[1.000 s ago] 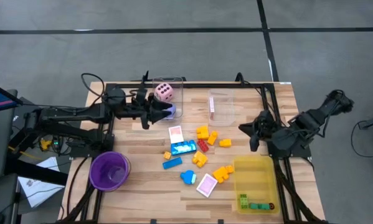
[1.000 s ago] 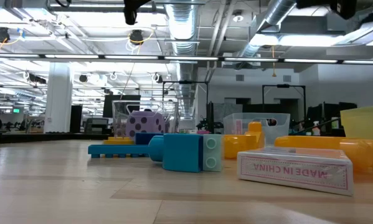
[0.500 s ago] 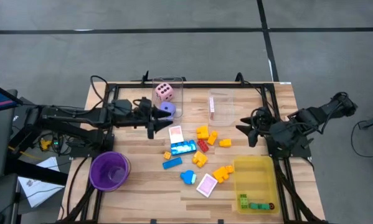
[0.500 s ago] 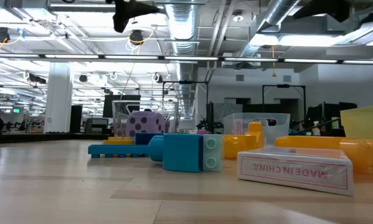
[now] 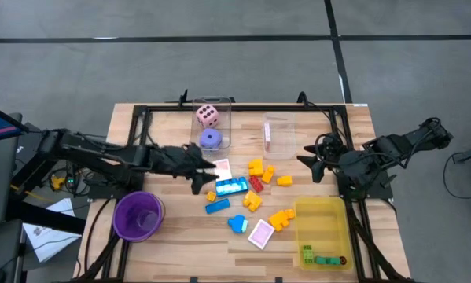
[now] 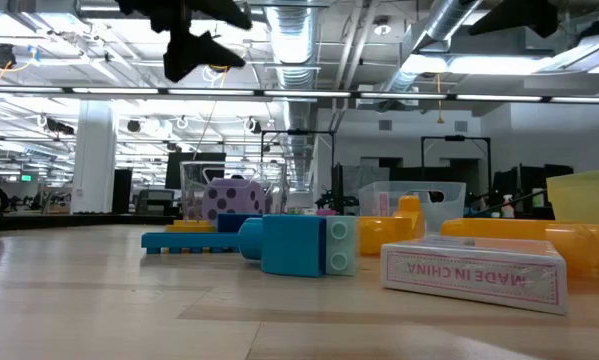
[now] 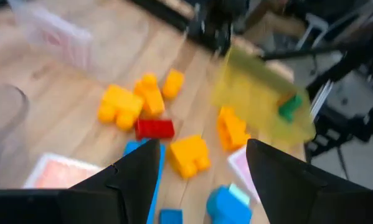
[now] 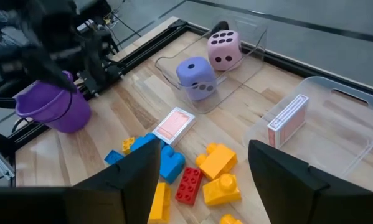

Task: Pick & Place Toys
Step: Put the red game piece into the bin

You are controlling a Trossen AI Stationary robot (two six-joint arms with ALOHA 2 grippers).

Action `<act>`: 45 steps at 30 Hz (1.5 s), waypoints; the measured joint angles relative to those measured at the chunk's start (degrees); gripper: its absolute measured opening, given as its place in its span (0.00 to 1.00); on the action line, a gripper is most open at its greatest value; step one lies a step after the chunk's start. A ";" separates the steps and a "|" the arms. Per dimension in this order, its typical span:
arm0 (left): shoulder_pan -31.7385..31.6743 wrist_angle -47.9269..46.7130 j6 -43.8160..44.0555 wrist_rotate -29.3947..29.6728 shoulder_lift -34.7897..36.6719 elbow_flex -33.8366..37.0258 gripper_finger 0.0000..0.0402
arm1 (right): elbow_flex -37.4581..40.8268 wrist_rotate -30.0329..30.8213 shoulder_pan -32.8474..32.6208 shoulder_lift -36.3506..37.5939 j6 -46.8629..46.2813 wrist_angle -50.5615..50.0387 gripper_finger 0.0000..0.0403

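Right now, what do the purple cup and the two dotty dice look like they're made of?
The purple cup looks like shiny hard plastic: smooth wall, light glinting off it. The pink die and the purple die look soft and matte, maybe foam: rounded corners, no glint. I can't be sure.

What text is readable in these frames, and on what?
"MADE IN CHINA", printed upside down on the side of the pink-white card box lying at the front of the table in the low view.
The card box in the clear bin: print too small to read.
The dice carry dots only.
Nothing else is legible.
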State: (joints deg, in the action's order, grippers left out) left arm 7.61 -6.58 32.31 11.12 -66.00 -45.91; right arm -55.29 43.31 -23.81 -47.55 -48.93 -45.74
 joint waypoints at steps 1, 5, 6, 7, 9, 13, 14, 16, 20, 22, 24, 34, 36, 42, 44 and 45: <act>0.64 0.09 0.07 0.00 -1.29 0.00 0.59 | 0.00 -0.02 -0.01 -0.01 0.00 0.00 0.58; 2.75 0.32 0.10 -0.44 -5.59 0.02 0.59 | 0.00 -0.02 0.00 0.00 -0.11 0.00 0.58; 3.25 0.19 0.11 -0.46 -6.42 0.02 0.59 | 0.00 -0.02 0.00 0.00 -0.11 0.00 0.58; 3.83 0.11 0.11 -0.45 -7.21 0.02 0.59 | 0.00 -0.02 -0.02 0.00 -0.11 0.00 0.58; 4.92 0.16 0.11 -0.45 -8.50 0.02 0.59 | 0.00 -0.02 -0.02 0.00 -0.11 -0.04 0.58; 7.26 0.36 1.64 -0.49 -10.64 0.02 0.59 | 0.00 -0.02 -0.02 0.00 -0.09 -0.34 0.58; 7.87 0.36 2.15 -0.49 -10.96 0.02 0.59 | 0.00 -0.02 -0.02 0.00 -0.06 -0.46 0.58; 9.04 0.52 2.86 -0.53 -11.55 0.02 0.59 | 0.00 -0.02 -0.02 0.00 -0.02 -0.48 0.58; 11.28 0.68 4.47 -2.54 -11.78 0.02 0.59 | 0.00 -0.02 -0.02 0.00 0.02 -0.48 0.58; 12.29 0.60 4.66 -4.02 -11.78 0.02 0.59 | 0.00 -0.02 -0.02 0.00 0.05 -0.48 0.58; 13.15 0.63 4.68 -4.87 -11.78 0.02 0.59 | 0.00 -0.02 -0.02 0.00 0.46 -0.48 0.58; 13.41 -0.85 0.57 -7.63 -11.78 -3.22 0.63 | 0.00 -0.17 -0.02 -0.02 0.48 -0.48 0.58; 13.07 -2.70 -0.76 -7.59 -11.78 -4.55 0.66 | 0.00 -0.44 -0.02 0.00 0.48 -0.48 0.58; 11.12 -4.37 -1.92 -7.98 -11.78 -5.84 0.72 | 0.00 -1.49 -0.04 0.00 0.48 -0.48 0.58; 10.47 -2.68 -1.94 -7.99 -11.78 -5.98 0.72 | 0.00 -1.52 -0.07 -0.01 0.48 -0.48 0.58; 10.11 -2.68 -2.04 -7.96 -11.78 -6.55 0.72 | 0.00 -1.53 -0.07 -0.01 0.48 -0.48 0.58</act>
State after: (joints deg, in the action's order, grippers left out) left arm 17.72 -9.26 30.27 3.17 -77.78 -52.47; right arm -55.29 41.78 -23.88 -47.56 -48.45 -46.22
